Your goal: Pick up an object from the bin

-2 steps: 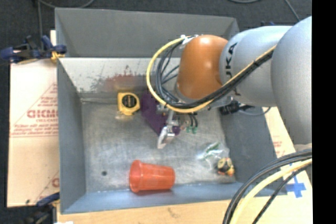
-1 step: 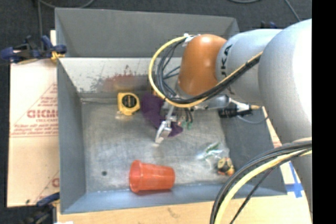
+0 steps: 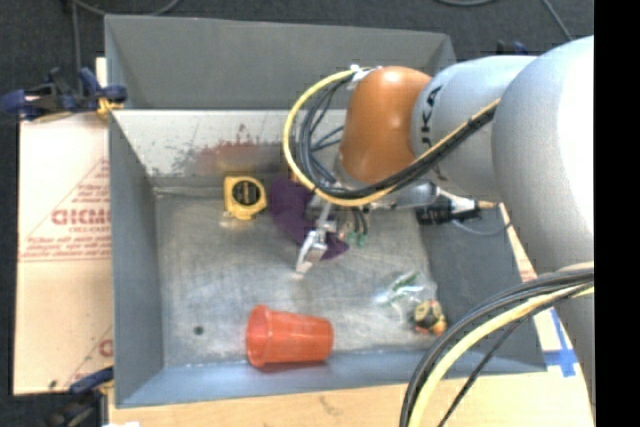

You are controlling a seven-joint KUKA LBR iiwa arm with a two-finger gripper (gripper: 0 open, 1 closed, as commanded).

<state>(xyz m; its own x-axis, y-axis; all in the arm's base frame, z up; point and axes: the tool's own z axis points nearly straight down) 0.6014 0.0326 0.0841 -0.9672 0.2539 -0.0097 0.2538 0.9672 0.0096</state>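
Observation:
My gripper [image 3: 311, 252] hangs over the middle of the bin, partly hidden beneath the arm's orange cover and cables. Its tip is low, at the lower right edge of a dark purple soft thing [image 3: 289, 205]; whether they touch I cannot tell. A yellow tape measure [image 3: 243, 196] lies just left of the purple thing, near the back wall. An orange plastic cup [image 3: 288, 337] lies on its side towards the front wall, below the gripper.
A crumpled clear wrapper with green print [image 3: 403, 289] and a small dark and orange toy [image 3: 431, 319] lie at the front right. The arm reaches in from the right and covers the bin's right part.

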